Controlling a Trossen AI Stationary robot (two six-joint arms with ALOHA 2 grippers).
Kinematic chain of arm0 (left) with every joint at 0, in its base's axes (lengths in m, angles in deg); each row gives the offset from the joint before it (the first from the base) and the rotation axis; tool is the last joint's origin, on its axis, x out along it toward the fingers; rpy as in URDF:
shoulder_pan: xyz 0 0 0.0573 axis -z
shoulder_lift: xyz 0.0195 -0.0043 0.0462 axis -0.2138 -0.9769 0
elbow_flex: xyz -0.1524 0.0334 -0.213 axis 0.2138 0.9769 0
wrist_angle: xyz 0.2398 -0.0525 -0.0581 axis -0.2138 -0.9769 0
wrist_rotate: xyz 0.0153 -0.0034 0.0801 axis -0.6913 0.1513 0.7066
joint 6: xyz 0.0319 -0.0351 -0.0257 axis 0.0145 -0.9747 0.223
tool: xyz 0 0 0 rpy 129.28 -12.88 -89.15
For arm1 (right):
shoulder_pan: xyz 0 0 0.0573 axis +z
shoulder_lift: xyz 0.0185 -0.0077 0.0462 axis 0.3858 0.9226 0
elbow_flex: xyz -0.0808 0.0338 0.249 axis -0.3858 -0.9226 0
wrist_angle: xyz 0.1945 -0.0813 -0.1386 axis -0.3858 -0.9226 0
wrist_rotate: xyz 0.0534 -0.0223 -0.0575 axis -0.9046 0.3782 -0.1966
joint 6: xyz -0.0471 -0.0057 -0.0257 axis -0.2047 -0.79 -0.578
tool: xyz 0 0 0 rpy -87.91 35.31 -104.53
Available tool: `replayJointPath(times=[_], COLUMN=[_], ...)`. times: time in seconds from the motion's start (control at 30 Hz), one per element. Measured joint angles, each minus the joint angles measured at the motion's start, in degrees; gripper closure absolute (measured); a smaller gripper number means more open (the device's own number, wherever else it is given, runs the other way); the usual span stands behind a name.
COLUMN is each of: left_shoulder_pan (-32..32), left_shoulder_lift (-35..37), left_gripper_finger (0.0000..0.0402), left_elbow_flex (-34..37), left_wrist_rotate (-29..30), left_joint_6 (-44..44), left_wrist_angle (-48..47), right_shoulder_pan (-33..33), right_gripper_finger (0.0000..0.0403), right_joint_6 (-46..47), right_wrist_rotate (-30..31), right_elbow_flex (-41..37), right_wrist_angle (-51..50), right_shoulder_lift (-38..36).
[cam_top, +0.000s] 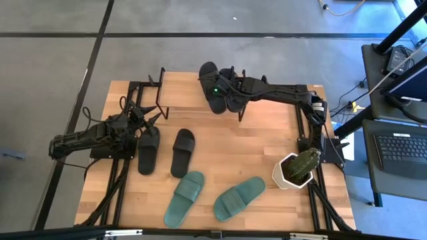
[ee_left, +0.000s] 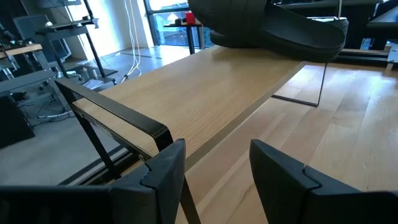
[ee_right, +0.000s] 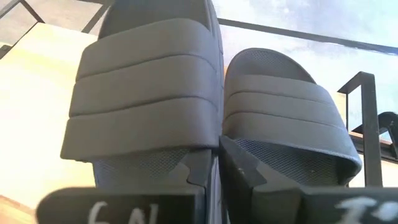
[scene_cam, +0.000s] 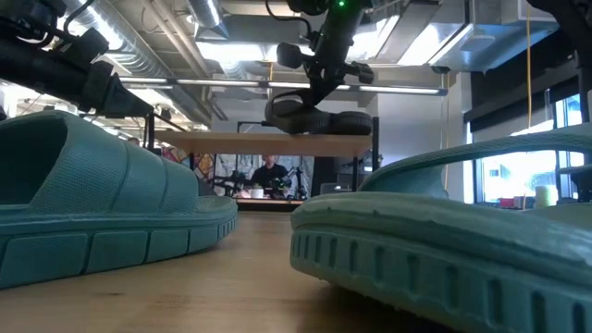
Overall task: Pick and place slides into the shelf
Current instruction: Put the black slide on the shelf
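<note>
The right gripper [cam_top: 217, 91] sits over two black slides [cam_top: 220, 87] on the shelf [scene_cam: 268, 143] at the table's far edge, fingers nearly together between them. Placing looks finished; releasing comes next. The left gripper [ee_left: 214, 165], spread empty, waits near two black slides [cam_top: 165, 151]. Teal slides [cam_top: 212, 195] lie nearer, beside a potted cactus [cam_top: 298, 167].

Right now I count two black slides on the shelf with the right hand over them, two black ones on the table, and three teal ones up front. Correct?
Not quite: there are two teal slides up front, not three, as the high view shows. The rest holds: two black slides on the shelf with the right hand over them, and two black ones on the table.
</note>
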Motion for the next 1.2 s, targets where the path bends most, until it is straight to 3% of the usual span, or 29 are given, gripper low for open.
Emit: replayJointPath(times=[0.93, 1.2], left_shoulder_pan=[0.02, 0.02], left_shoulder_lift=[0.0, 0.0], left_gripper_finger=[0.023, 0.023], left_elbow_flex=[0.02, 0.0], left_wrist_rotate=[0.02, 0.02], left_joint_6=[0.02, 0.02], left_wrist_angle=[0.0, 0.0], right_shoulder_pan=[-0.11, -0.11], right_gripper_finger=[0.0366, 0.0315], right_joint_6=[-1.48, -2.61], right_wrist_rotate=[0.0, 0.0], right_elbow_flex=[0.07, 0.07], right_wrist_angle=[-0.24, -0.17], right_shoulder_lift=[-0.07, -0.09])
